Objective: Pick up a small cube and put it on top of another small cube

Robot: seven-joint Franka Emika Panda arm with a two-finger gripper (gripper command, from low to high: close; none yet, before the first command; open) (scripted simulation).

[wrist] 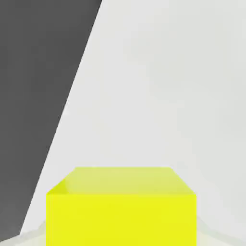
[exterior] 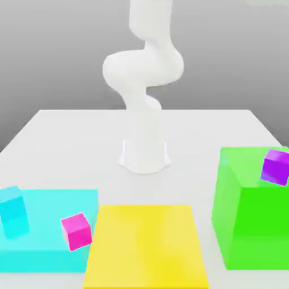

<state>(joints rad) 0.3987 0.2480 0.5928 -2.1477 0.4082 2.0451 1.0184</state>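
One half of the job looks done, since the small yellow cube (wrist: 121,206) sits clenched in the claw close under the hand camera, well away from the purple cube (exterior: 275,166) atop the big green block (exterior: 248,226), where stacking remains.

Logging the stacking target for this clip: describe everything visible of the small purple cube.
The small purple cube is a plain-faced, uniformly violet block with a smooth, matte, plastic-like look. It sits tilted rather than square, on the top of the large green block, near that block's edge at the exterior view's right. Only the green block touches it; nothing is stacked on it.
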